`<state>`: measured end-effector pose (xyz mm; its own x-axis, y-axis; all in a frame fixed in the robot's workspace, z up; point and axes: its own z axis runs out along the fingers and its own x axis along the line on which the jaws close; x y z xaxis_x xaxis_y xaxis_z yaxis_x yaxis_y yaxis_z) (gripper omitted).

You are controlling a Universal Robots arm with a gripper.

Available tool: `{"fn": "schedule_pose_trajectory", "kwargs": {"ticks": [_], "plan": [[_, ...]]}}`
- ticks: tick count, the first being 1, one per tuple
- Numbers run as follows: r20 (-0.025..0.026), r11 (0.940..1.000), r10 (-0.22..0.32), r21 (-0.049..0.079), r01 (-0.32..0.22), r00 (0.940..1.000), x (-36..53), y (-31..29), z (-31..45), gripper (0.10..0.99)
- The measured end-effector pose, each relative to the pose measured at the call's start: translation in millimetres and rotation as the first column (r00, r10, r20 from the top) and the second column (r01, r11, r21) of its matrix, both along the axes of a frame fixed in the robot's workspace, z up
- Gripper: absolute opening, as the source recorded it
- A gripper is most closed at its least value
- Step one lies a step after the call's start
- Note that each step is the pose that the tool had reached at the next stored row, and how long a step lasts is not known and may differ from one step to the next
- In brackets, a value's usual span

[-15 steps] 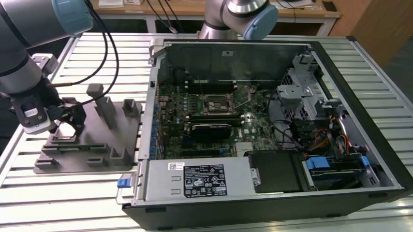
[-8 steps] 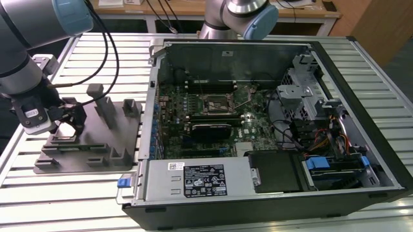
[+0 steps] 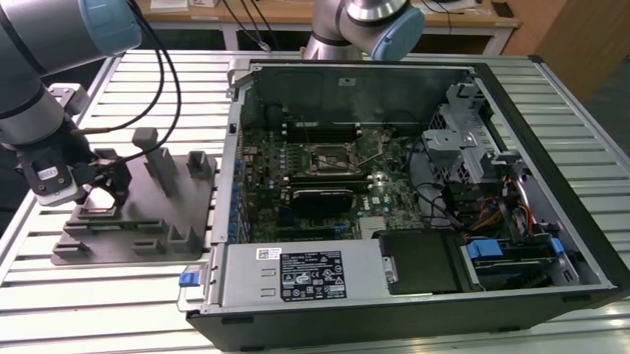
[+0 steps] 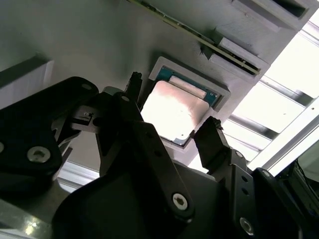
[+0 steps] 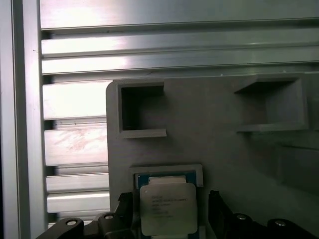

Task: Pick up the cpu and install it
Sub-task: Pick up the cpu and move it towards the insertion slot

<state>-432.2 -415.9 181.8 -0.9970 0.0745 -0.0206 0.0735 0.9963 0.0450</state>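
The cpu (image 5: 167, 208) is a small square chip with a silvery top. It lies flat in a shallow framed recess of the grey plastic tray (image 3: 147, 240) at the exterior view's left. My gripper (image 3: 99, 188) hangs just over that recess, open. Both wrist views show one dark finger on each side of the cpu (image 4: 174, 107), with a small gap between each fingertip (image 5: 217, 205) and the chip's edge. The chip rests in the recess, unlifted. The metal-framed socket (image 3: 330, 156) sits on the motherboard inside the open computer case.
The tray carries several upright blocks (image 3: 146, 144) close to my gripper. The open computer case (image 3: 414, 184) fills the middle and right of the slatted metal table (image 3: 118, 317), with cables and a drive cage (image 3: 473, 140) inside. The base of my own arm (image 3: 369, 22) stands behind the case.
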Motion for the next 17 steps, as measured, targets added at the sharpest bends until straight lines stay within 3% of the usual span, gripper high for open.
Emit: {"fn": "schedule_pose_trajectory", "kwargs": {"ticks": [17], "plan": [[0.0,0.9997,0.026,-0.002,-0.026,0.9997,-2.6,0.0,-1.7,0.706]]}}
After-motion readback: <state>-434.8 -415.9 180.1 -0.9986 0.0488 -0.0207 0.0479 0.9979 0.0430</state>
